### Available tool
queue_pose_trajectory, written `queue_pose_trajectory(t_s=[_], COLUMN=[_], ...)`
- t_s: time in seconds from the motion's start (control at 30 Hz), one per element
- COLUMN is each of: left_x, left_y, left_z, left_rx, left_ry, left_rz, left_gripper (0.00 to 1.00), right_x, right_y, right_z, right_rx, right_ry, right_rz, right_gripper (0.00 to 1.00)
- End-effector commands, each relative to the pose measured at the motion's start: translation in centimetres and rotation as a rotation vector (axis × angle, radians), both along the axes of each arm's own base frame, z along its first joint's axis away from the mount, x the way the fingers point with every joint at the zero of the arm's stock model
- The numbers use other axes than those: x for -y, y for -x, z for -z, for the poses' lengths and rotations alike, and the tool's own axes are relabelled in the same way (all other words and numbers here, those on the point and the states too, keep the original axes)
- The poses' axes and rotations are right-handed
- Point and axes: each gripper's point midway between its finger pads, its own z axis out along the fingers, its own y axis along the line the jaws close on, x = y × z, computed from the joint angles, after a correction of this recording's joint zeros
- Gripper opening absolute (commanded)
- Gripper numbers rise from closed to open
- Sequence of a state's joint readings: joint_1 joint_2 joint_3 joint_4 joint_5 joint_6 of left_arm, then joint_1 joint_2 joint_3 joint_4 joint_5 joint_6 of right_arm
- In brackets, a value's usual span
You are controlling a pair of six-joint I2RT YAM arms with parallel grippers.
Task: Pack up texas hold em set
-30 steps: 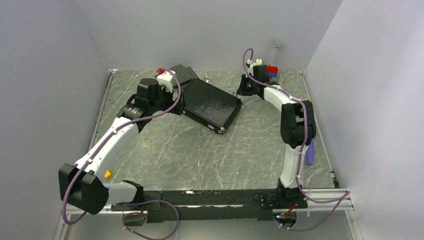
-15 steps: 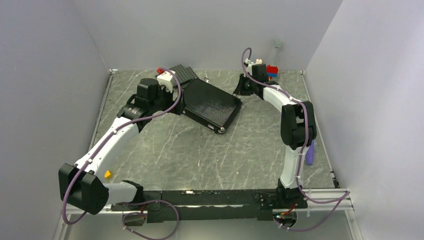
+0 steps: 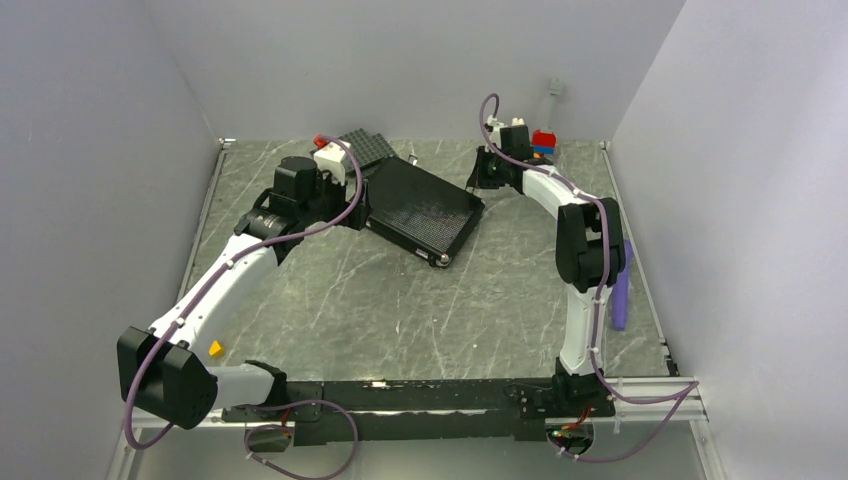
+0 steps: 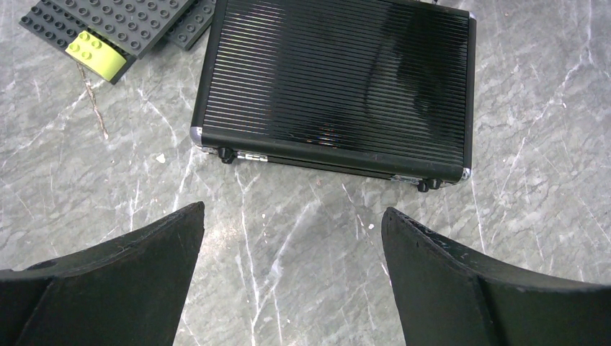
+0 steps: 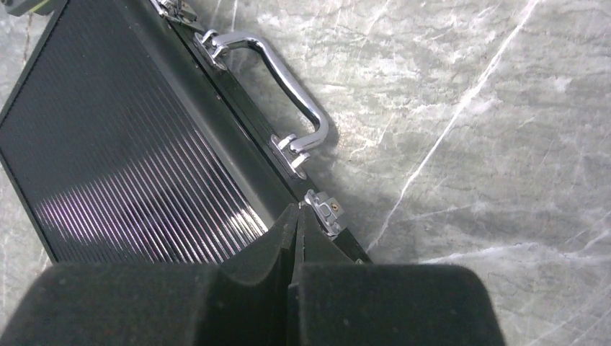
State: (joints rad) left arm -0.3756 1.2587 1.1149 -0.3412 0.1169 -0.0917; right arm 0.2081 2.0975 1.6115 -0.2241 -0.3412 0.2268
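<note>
The texas hold em set shows only as its black ribbed briefcase [image 3: 425, 208], lying closed on the table; chips and cards are hidden. The left wrist view has the briefcase [image 4: 335, 79] with its hinge side toward me, and my left gripper [image 4: 292, 216] open over bare table just short of it. My left gripper [image 3: 352, 205] sits at the case's left edge in the top view. My right gripper [image 5: 297, 209] is shut on nothing, its tips right by a silver latch [image 5: 326, 210] below the chrome handle [image 5: 292, 79]. In the top view my right gripper [image 3: 478, 178] hovers at the case's far right corner.
Dark grey studded baseplates [image 3: 365, 147] lie behind the case, one carrying a lime brick [image 4: 97, 50]. A colourful brick toy car [image 3: 543, 142] stands at the back right. A purple object [image 3: 620, 295] lies by the right wall, a small yellow piece [image 3: 215, 348] near the left arm's base.
My right gripper has shifted slightly left toward the case's handle side and closed the last bit. The left arm and the briefcase have not moved.
</note>
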Motion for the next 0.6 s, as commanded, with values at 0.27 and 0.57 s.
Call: queue_pose_trajectory(t_s=[0.27, 0.57], left_x=[0.5, 0.6], left_y=[0.0, 0.1], left_z=[-2.1, -2.2], left_rx=[0.049, 0.05], left_ry=[0.036, 0.04], left_rz=[0.019, 0.023], left_gripper=[0.96, 0.96], right_x=[1.2, 2.1], right_y=[-1.1, -1.5], right_z=[0.3, 2.3], right_rx=[0.014, -0.028], right_ry=[0.063, 0.117], right_rz=[0.046, 0.073], right_gripper=[0.01, 0.01])
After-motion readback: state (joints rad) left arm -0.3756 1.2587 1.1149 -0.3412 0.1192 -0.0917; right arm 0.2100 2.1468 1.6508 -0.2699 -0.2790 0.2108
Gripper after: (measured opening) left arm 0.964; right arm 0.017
